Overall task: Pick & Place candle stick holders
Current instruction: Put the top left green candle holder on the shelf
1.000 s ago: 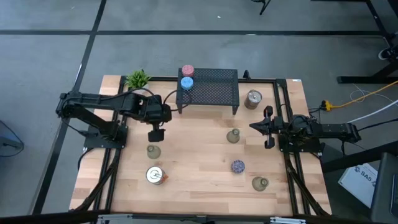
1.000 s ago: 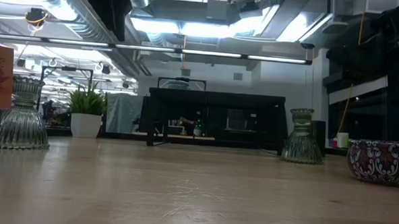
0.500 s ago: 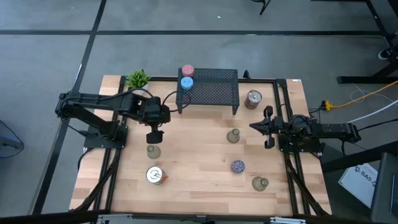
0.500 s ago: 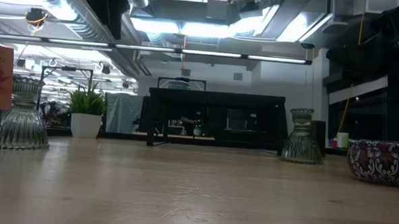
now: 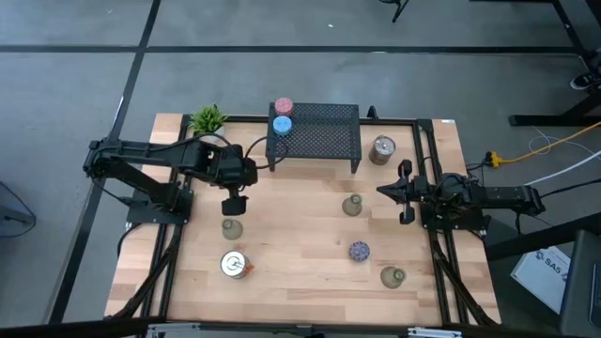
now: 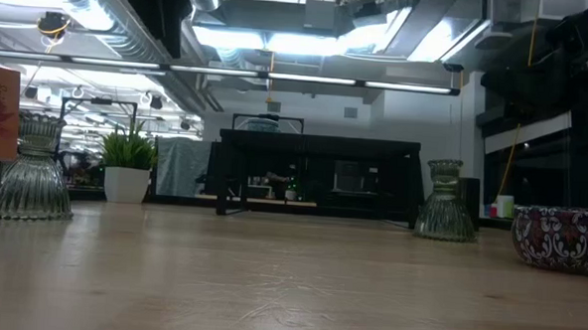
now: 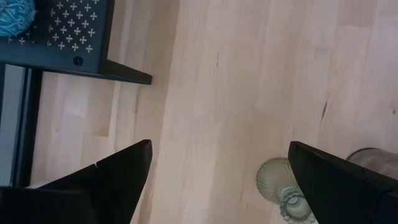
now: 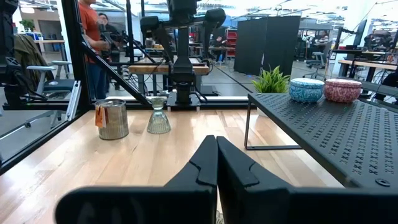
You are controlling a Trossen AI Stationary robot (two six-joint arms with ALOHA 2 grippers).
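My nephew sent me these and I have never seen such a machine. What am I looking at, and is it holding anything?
Two dark robot arms work at a wooden table. One picture looks straight down, one looks level across the tabletop, and two come from cameras on the wrists. The left end effector hangs open above a glass holder, holding nothing. The right end effector waits shut and empty at the right edge. A pink holder and a light blue holder sit on the black mesh rack. A small green plant stands at the back.
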